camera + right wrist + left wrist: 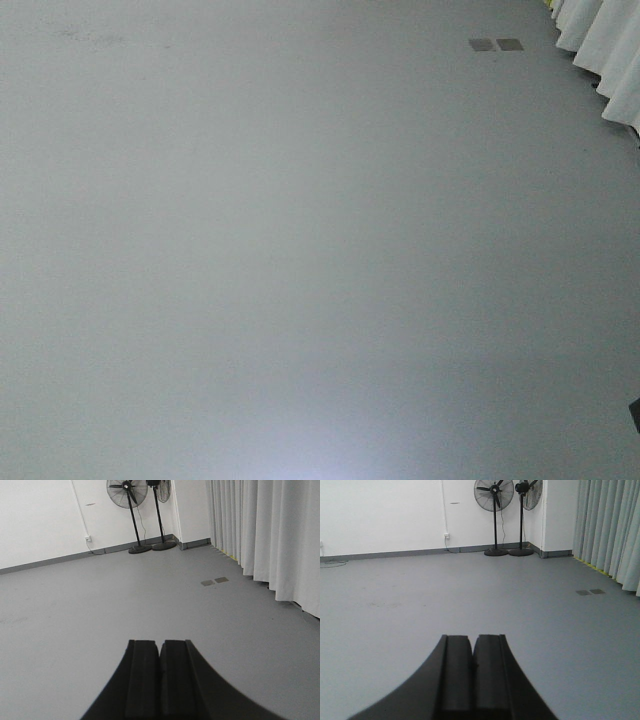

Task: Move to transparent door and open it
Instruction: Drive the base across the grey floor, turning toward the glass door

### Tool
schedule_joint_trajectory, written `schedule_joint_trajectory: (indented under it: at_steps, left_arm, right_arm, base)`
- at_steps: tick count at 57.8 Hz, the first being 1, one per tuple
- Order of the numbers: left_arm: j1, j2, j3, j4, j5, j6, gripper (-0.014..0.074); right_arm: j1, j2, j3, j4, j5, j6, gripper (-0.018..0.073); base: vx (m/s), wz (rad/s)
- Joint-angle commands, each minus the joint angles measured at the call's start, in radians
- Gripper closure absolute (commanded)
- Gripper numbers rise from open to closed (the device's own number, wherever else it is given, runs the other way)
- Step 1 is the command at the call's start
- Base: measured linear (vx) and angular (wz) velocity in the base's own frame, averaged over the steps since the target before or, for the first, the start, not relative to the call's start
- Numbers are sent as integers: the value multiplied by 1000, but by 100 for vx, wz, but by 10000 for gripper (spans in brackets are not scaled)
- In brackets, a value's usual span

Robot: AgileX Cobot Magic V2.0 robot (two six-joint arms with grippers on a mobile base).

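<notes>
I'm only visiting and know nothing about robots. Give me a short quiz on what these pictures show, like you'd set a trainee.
1. True or false: the glass door is in view in one of the pictures.
2. How many standing fans can be seen? A) one B) two C) three
3. Fill in the blank: the left gripper and the right gripper are both ____.

Key
1. False. Only floor, wall, curtains and fans show.
2. B
3. shut, with nothing between the fingers
</notes>
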Motion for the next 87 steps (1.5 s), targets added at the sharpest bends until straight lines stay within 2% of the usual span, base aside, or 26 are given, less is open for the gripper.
schedule_joint_trajectory:
  at_steps: [1, 41, 87]
  left_arm:
    - [0, -3, 25, -6, -85, -5, 602]
    - [0, -3, 25, -6, -85, -5, 602]
    - [0, -3, 25, -6, -85, -5, 602]
  right_arm:
    - [-1, -14, 14, -3, -80, 1, 567]
    - [-1, -14, 14, -3, -80, 1, 567]
    - [-1, -14, 14, -3, -80, 1, 567]
  base:
    - [0, 0]
    - [10, -2]
    - [43, 2]
